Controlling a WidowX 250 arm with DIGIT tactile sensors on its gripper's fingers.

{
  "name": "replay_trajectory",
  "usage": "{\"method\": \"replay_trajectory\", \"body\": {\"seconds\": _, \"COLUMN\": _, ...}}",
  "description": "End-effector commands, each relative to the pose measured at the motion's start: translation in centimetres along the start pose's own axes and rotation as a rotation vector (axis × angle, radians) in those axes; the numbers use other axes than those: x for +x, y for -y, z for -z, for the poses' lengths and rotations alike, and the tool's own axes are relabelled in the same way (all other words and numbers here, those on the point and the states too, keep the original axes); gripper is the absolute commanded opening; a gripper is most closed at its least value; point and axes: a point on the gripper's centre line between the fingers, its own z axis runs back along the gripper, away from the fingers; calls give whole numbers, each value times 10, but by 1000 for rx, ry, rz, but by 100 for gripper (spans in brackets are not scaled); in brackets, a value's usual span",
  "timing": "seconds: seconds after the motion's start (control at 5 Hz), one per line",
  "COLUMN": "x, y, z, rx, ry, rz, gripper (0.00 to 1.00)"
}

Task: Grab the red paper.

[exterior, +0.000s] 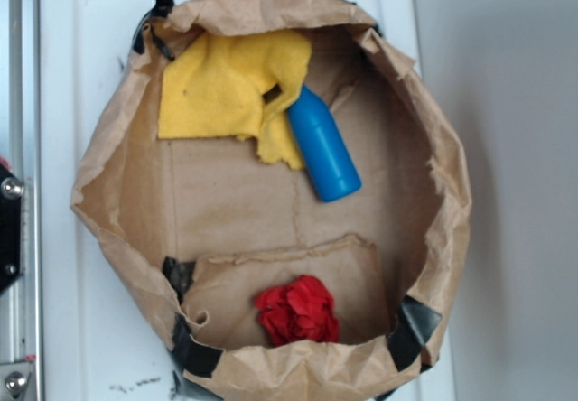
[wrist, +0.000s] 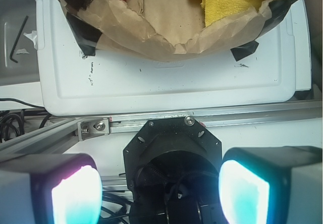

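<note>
While the red paper (exterior: 298,311) sits crumpled at the near rim inside the brown paper bag (exterior: 452,184), the gripper (wrist: 160,189) hangs well back over the arm's black base (wrist: 171,153), fingers spread wide with nothing between them. Deeper in the bag, a yellow cloth (exterior: 226,89) lies bunched against a blue bottle (exterior: 323,144). Underneath it all is a white tray (wrist: 166,82).

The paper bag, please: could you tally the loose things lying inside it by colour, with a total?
Red: 1, the red paper
Yellow: 1, the yellow cloth
Blue: 1, the blue bottle
Total: 3, all inside the brown paper bag
</note>
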Motion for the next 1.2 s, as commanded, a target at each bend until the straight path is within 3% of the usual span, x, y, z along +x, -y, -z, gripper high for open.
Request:
{"method": "replay_trajectory", "body": {"seconds": 0.0, "x": 0, "y": 0, "z": 0, "rx": 0, "ry": 0, "rz": 0, "gripper": 100}}
{"method": "replay_trajectory", "body": {"seconds": 0.4, "x": 53, "y": 27, "z": 17, "rx": -13, "ry": 11, "rz": -98, "gripper": 100}}
{"method": "replay_trajectory", "body": {"seconds": 0.6, "x": 80, "y": 37, "z": 18, "rx": -51, "ry": 45, "rz": -44, "gripper": 100}}
{"method": "replay_trajectory", "body": {"seconds": 0.8, "x": 102, "y": 30, "z": 17, "rx": -113, "ry": 106, "rz": 140, "gripper": 100}}
{"method": "replay_trajectory", "body": {"seconds": 1.0, "x": 122, "y": 14, "z": 20, "rx": -113, "ry": 166, "rz": 397, "gripper": 100}}
